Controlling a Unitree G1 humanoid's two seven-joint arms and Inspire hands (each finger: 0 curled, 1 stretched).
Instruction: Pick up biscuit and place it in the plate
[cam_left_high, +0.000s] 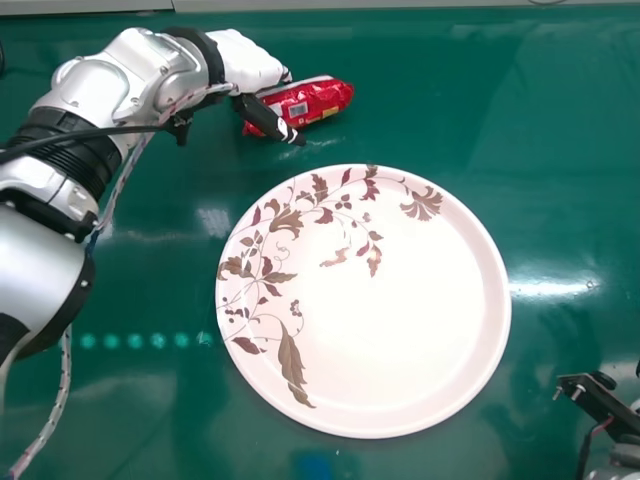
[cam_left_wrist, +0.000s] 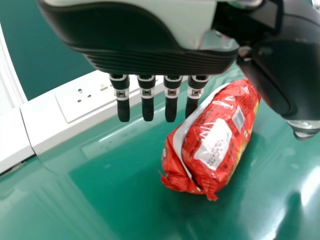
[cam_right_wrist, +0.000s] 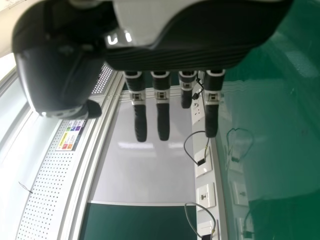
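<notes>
Left hand (cam_left_high: 252, 66), straight-fingered, is beside the red barcoded biscuit packet (cam_left_high: 326, 98).

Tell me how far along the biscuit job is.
Looks done: the approach, with the left robot hand right by the red biscuit packet.

In hand: nothing yet; its fingers are straight, not curled round the packet. The right robot hand holds nothing either.

Left: grasp, lift and place, since the packet lies on the table, beyond the plate.
</notes>
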